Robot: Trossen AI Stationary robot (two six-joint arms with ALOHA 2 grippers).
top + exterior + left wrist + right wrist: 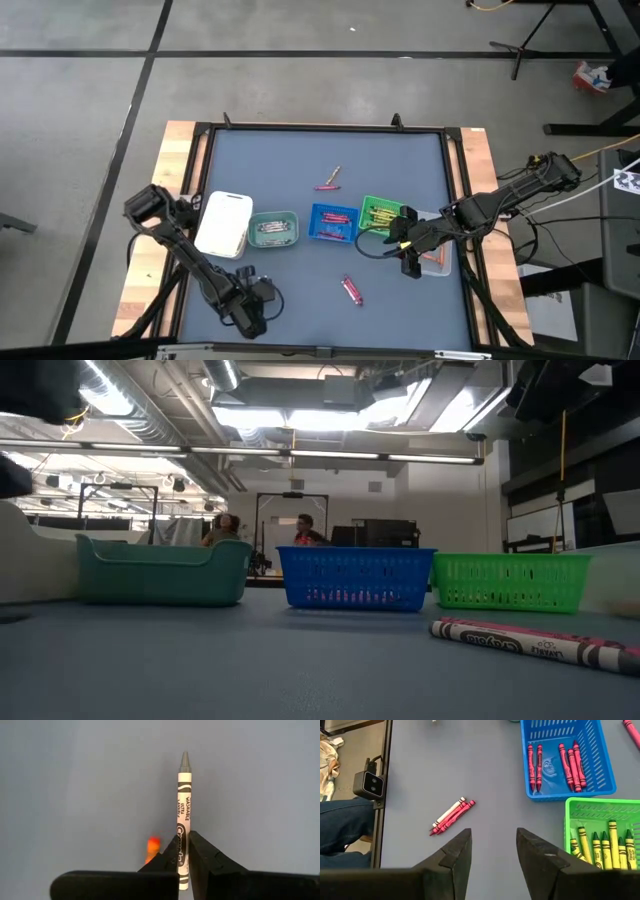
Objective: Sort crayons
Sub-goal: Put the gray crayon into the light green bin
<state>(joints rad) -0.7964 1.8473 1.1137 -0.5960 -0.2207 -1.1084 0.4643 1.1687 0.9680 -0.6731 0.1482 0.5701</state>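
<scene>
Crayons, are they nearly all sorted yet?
Mostly. Red crayons lie in the blue mesh tray, yellow ones in the green mesh tray. The left gripper is shut on a grey paper-wrapped crayon. Loose pink crayons wait on the table.

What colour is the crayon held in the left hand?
Grey crayon; clearest in the left wrist view.

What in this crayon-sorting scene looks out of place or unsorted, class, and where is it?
Two small clusters of crayons lie loose on the mat: a pink-red and a yellow one behind the row of trays, mostly pink-red ones in front of the blue tray. The left gripper is shut on a grey crayon. Nothing looks spilled or damaged.
</scene>
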